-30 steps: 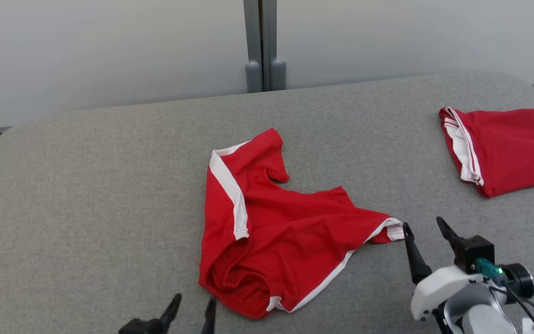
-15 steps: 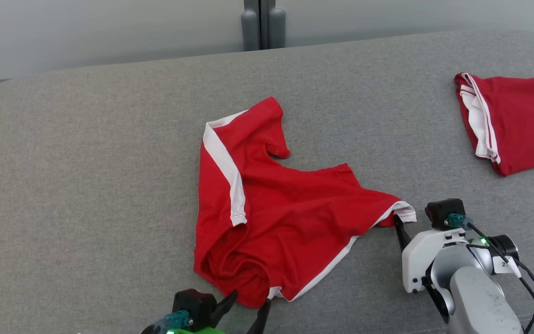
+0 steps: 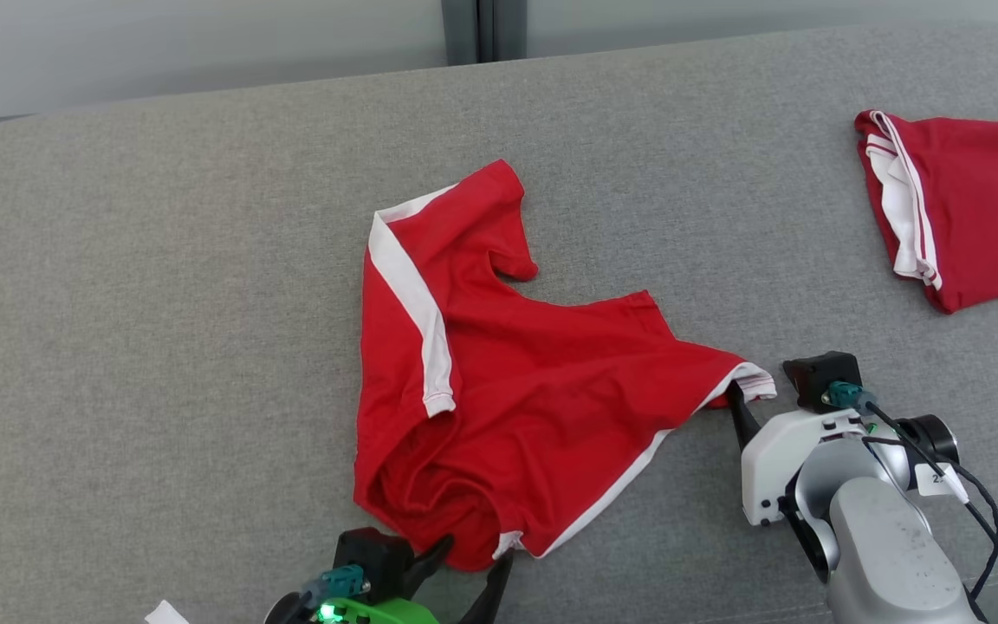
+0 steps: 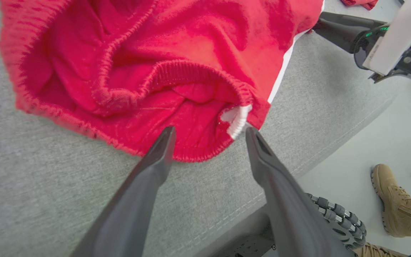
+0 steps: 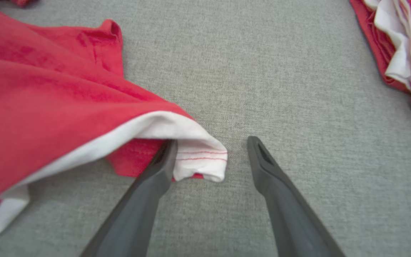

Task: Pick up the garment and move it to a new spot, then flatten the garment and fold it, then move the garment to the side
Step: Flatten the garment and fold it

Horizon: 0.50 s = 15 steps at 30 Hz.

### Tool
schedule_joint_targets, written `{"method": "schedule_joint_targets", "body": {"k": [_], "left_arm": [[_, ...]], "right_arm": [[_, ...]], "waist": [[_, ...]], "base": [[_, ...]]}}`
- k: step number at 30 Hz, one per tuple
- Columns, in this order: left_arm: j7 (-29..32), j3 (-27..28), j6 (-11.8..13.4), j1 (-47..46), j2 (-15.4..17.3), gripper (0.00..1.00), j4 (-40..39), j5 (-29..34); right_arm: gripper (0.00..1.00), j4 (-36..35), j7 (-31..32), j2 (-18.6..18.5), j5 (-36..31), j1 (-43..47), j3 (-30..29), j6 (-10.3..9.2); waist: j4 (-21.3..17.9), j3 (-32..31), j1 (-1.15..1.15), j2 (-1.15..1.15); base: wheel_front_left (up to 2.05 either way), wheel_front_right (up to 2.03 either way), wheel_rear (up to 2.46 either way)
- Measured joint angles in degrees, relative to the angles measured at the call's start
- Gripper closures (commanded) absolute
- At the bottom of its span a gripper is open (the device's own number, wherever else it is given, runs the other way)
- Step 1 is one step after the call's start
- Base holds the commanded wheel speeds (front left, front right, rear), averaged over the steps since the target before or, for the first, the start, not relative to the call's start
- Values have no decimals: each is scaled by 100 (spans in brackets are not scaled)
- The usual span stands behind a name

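Fingers (image 4: 155, 160) of our left gripper (image 4: 209, 130) stand spread wide at the bottom centre of the left wrist view, holding nothing. Their tips reach the nearest edge of the garment (image 4: 148, 71), a pair of red shorts with white side stripes. One tip lies over the bunched red waistband and the other sits just beside the end of a white stripe. We cannot tell whether either tip presses the cloth. At the lower right of that view a person's tan boot (image 4: 398, 203) stands on the pale floor (image 4: 351, 153), past the edge of the grey table (image 4: 48, 185).

Our right gripper (image 5: 211, 141) is open as well. In the right wrist view its fingers (image 5: 277, 192) straddle a white-hemmed corner of the garment. The tip at centre left is tucked under that hem, the tip at centre right is over bare table, and no cloth is pinched between them.

In the head view the garment (image 3: 534, 390) lies crumpled in the middle of the frame, with the left gripper at its bottom edge and the right gripper at its right-hand corner. Farther off, at the upper right, a second red garment (image 3: 975, 208) lies folded, well apart from the first, its white-trimmed edge turned toward the frame's centre. Along the top of the frame, beyond the table's far edge, we see a pale wall panel (image 3: 161, 43) and a grey post (image 3: 464, 26).
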Motion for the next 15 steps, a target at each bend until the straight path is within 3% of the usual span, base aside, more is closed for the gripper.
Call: {"method": "schedule_joint_targets", "body": {"k": [5, 6, 7, 8, 9, 15], "left_arm": [[-48, -124, 0, -181, 12, 0, 187, -53], [-76, -131, 0, -216, 5, 0, 232, -66], [-79, -148, 0, -261, -1, 10, 307, -119], [-70, -174, 0, -296, -15, 55, 393, -169], [-64, -196, -1, -313, -21, 100, 455, -209], [-83, -145, -1, -324, -31, 100, 582, -699]], "right_arm": [[0, 51, -42, -2, 67, -95, 96, 0], [14, 64, -42, -5, 82, -117, 123, 0], [65, 80, -42, -8, 111, -131, 168, -1], [100, 100, -42, -9, 186, -136, 213, -2], [100, 109, -41, -4, 244, -142, 249, -1], [100, -77, -13, 9, 550, -9, 300, 1]], "waist": [[-46, 95, 0, 0], [-54, 110, 0, 0], [-64, 124, 0, 0], [-76, 130, 0, 0], [-84, 129, 0, 0], [-118, -40, 0, 0]], "base": [[0, 0, 0], [0, 0, 0], [0, 0, 0], [0, 0, 0], [0, 0, 0], [0, 0, 0]]}}
